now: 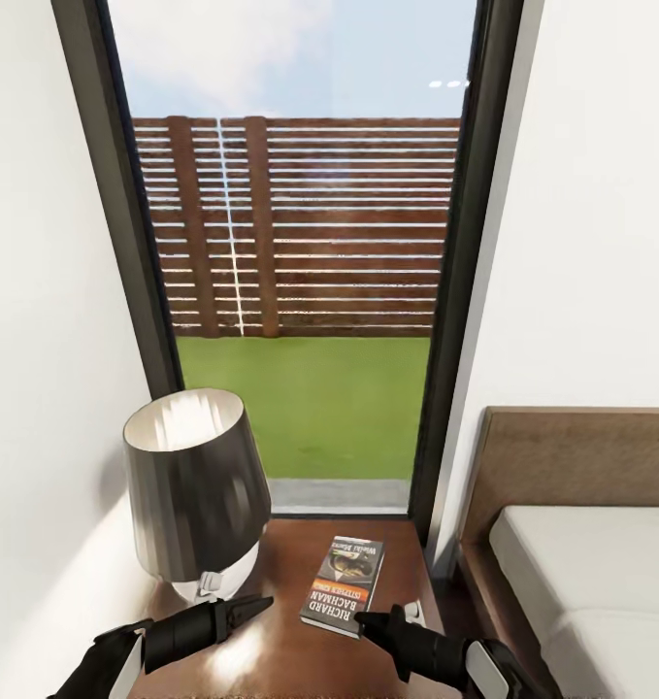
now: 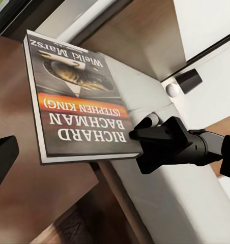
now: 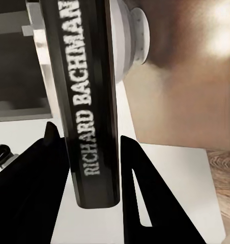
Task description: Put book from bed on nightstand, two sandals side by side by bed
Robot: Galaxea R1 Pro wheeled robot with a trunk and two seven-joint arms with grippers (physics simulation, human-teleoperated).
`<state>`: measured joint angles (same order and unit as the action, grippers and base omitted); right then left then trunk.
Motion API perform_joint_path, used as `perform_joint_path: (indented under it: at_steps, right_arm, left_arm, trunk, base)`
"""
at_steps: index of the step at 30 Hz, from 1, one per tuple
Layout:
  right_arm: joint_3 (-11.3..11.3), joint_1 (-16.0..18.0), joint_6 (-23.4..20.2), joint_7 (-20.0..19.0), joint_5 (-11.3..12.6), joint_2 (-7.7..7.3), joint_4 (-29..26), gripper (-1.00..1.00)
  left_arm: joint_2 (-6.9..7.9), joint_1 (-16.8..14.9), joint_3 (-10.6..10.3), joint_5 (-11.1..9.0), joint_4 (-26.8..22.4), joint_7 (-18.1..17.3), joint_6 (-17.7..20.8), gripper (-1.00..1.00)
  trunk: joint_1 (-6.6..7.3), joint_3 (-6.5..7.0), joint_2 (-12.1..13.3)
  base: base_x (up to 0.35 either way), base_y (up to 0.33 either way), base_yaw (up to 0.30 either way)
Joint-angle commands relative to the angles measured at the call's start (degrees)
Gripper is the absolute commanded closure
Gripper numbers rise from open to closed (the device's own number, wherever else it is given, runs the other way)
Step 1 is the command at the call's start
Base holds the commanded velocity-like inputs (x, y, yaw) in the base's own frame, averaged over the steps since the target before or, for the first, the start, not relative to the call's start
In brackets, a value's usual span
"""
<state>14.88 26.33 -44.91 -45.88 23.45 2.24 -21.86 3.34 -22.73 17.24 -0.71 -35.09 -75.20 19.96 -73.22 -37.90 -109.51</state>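
Book over nightstand | right tool clamped on it | left tool together beside lamp

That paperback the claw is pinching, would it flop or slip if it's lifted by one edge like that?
The book looks thin yet flat in the right gripper, so it probably stays fairly stiff. Its cover seems glossy, so it might slip. It looks light and lies flat over the nightstand, so it's unlikely to tip.

Dark book with orange band and white lettering; glossy reddish-brown nightstand; black lamp shade, white inside; light-grey mattress.
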Motion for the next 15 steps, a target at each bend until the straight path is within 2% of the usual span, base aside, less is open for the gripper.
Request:
perform_joint_path:
  at_steps: [1,15]
  right_arm:
    - [0.3,0.0,-0.3,-0.1,0.0,0.05,0.0,1.0]
    - [0.3,0.0,-0.4,-0.1,0.0,0.05,0.0,1.0]
  left_arm:
    - [0.0,0.0,0.1,-0.1,0.0,-0.2,0.6,-1.0]
    - [0.0,0.0,0.1,-0.1,0.0,-0.2,0.6,-1.0]
  trunk:
    - [-0.22,-0.24,-0.4]
    - [-3.29,-2.76,-6.1]
  base:
    - [0.0,0.0,0.0]
    - [0.0,0.0,0.0]
